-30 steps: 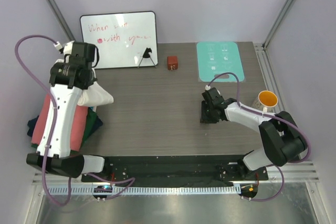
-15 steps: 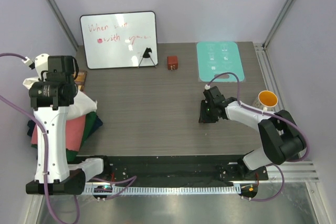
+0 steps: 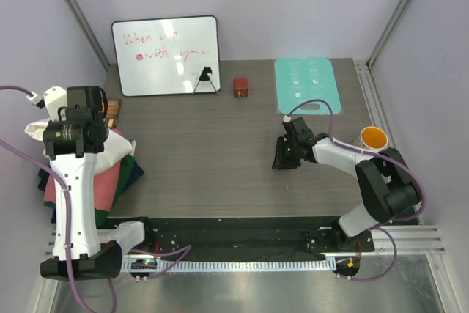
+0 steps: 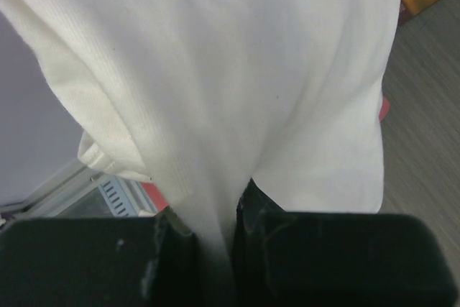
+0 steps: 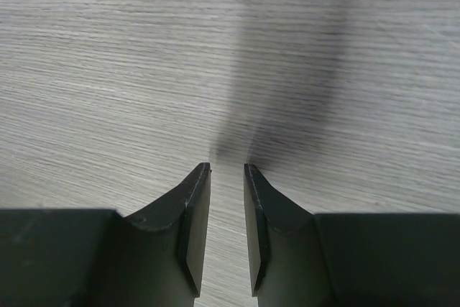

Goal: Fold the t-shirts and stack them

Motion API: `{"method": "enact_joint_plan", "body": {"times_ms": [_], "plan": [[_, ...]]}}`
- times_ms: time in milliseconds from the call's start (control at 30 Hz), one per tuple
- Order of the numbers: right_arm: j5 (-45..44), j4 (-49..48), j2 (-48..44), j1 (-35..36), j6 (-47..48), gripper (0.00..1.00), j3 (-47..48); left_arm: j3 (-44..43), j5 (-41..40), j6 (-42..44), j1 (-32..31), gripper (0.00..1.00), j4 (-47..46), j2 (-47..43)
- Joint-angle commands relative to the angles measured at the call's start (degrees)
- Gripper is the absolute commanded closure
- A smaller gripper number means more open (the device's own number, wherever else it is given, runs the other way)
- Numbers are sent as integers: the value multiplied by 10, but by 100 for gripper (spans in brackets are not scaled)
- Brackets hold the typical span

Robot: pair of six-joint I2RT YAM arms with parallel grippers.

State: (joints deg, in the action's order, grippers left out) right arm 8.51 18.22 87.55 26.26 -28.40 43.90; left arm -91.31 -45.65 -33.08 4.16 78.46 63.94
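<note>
The left gripper has been swung leftward from below the whiteboard, jaws pinched shut on the soft, finely ribbed white t-shirt, which is hung above the salmon-pink, dark green and seemingly navy t-shirts piled lower left of the whiteboard. Lower right of it, the right gripper has been nudged left, its wedge-shaped jaws narrowly parted, empty, over the wood-grain table.

The top camera looks steeply down from above and behind the arm bases, taking in the whole table. The left wrist camera sits very close against the white t-shirt, at the overhead's 9 o'clock. The right wrist camera looks closely down at the wood tabletop near the overhead's centre.
</note>
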Motion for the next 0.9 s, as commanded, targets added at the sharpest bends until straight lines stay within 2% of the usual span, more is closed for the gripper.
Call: {"method": "enact_joint_plan", "body": {"times_ms": [0,33,133,333,467,533,567,633,700,733,767,867], "plan": [[3,9,25,1,5,69,-2,70,12,-36,16,100,121,-49],[5,9,25,1,5,69,-2,81,32,-44,20,100,116,-58],[8,9,26,1,5,69,0,105,21,-69,23,100,130,-67],[7,13,25,0,5,69,-4,65,-35,-104,32,99,166,-50],[2,13,23,0,5,69,-6,83,-32,-104,42,86,152,-56],[4,14,27,0,5,69,0,89,-24,-102,48,85,150,-62],[7,12,32,0,6,69,1,88,-25,-103,49,80,152,-65],[13,10,34,0,5,69,1,81,-29,-105,48,77,161,-68],[16,6,39,-1,5,69,-2,76,-31,-109,49,67,164,-72],[17,6,40,0,5,69,-2,73,-35,-111,48,56,168,-73],[19,4,41,0,5,69,-3,71,-35,-110,48,50,168,-73],[21,0,44,0,5,69,-6,66,-34,-108,48,47,168,-73]]}}
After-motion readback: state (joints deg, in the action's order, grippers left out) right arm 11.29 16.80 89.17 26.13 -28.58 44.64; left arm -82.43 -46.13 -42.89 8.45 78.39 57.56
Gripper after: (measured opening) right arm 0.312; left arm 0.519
